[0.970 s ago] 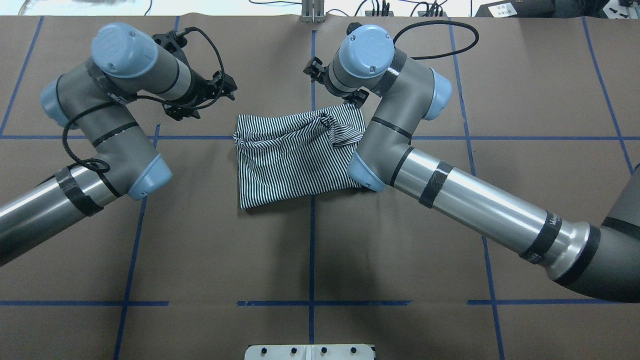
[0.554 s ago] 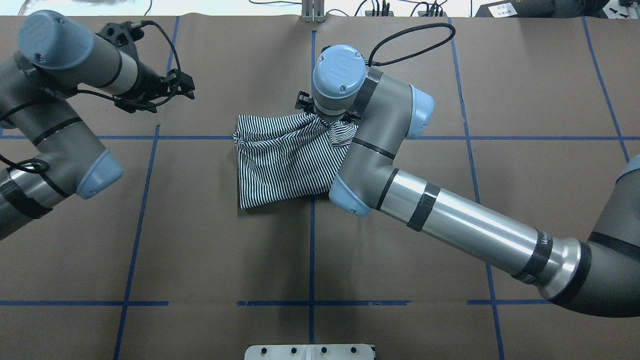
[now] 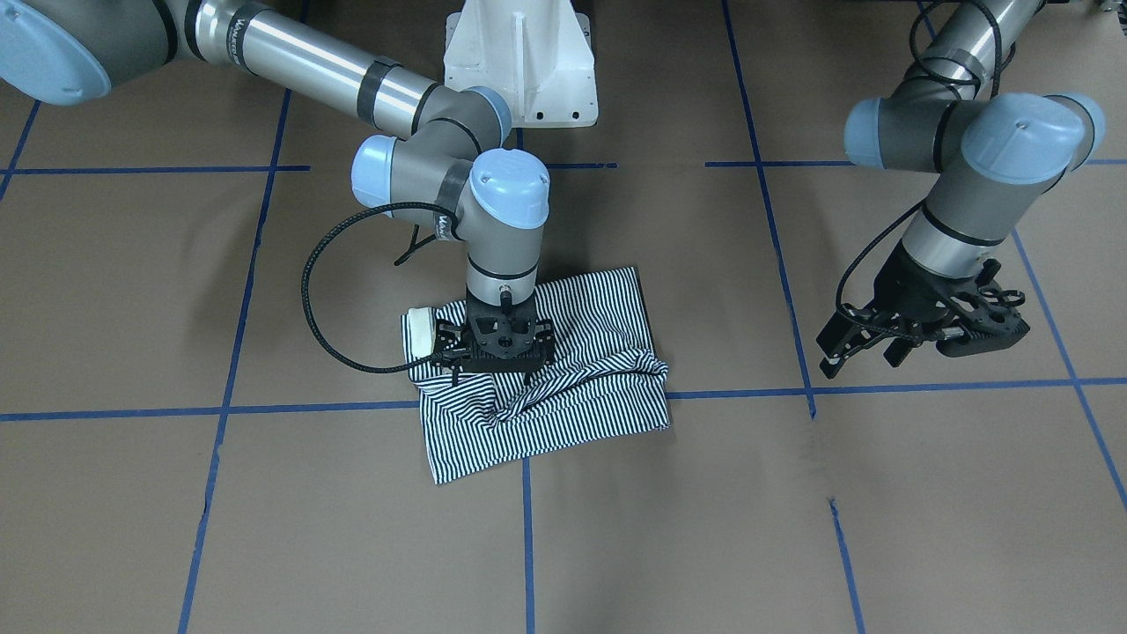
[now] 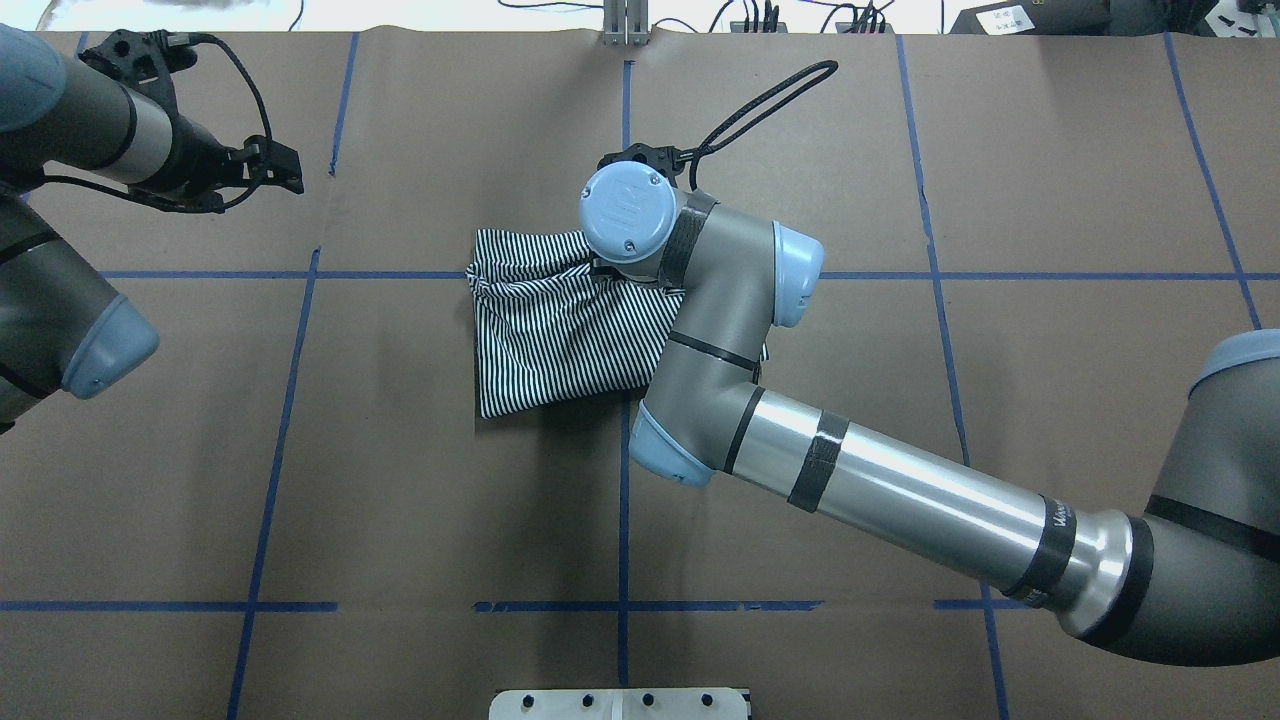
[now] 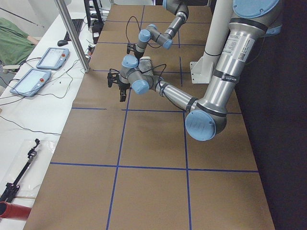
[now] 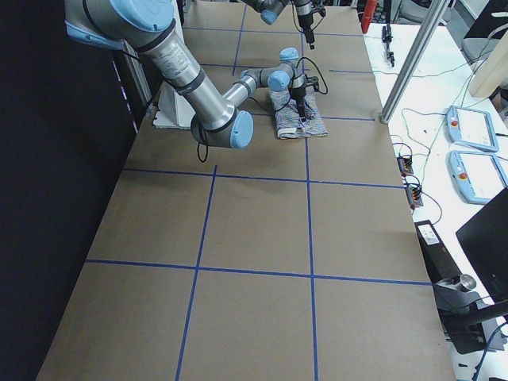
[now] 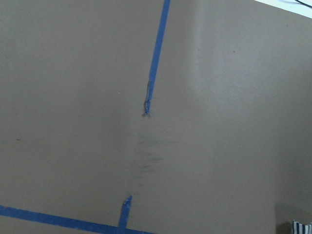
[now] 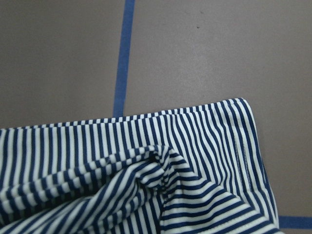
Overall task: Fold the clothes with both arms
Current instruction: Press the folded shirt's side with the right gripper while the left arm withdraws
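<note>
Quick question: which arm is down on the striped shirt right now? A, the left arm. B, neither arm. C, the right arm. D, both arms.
C: the right gripper is down at the striped shirt, while the left gripper hangs over the table, well clear of the cloth.

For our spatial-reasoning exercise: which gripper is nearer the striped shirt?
Right. The right gripper is at the shirt, over its bunched fabric; the left gripper hangs well aside, over the table.
</note>
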